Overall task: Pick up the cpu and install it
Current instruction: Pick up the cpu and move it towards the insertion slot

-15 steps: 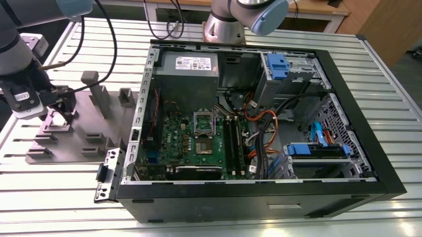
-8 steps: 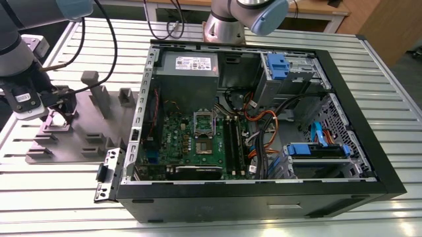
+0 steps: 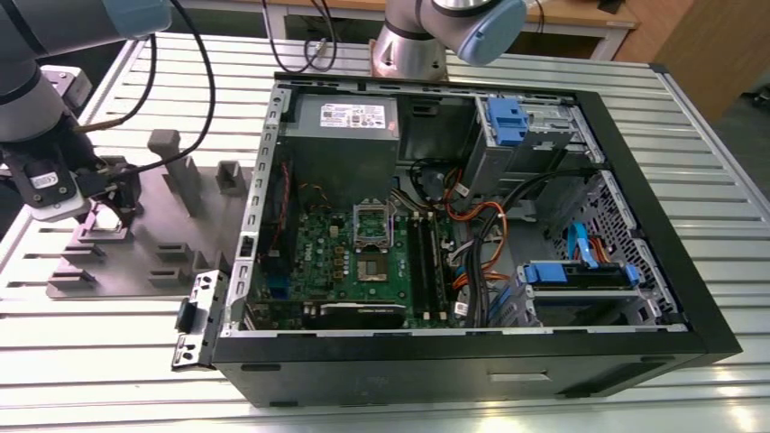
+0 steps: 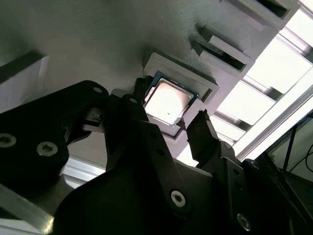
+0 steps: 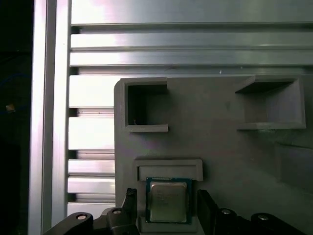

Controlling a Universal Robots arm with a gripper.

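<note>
The cpu (image 5: 167,200) (image 4: 168,102) is a small square chip with a silver lid and a green rim. It lies flat in a raised pocket of the grey fixture plate (image 3: 157,257) (image 5: 220,147). In both wrist views my gripper (image 5: 167,211) (image 4: 170,113) hangs just above it, open, with one dark finger on each side of the chip and a gap between each finger and the chip's edge. In the exterior view the gripper (image 3: 108,212) is over the plate's end at that view's left, outside the computer case.
An open black computer case (image 3: 481,361) lies on the slatted aluminium table (image 3: 96,361). Its green motherboard holds the silver socket bracket (image 3: 371,225); cables and blue drive bays sit toward the exterior view's right. Upright blocks (image 3: 169,153) rise from the fixture plate beside the gripper.
</note>
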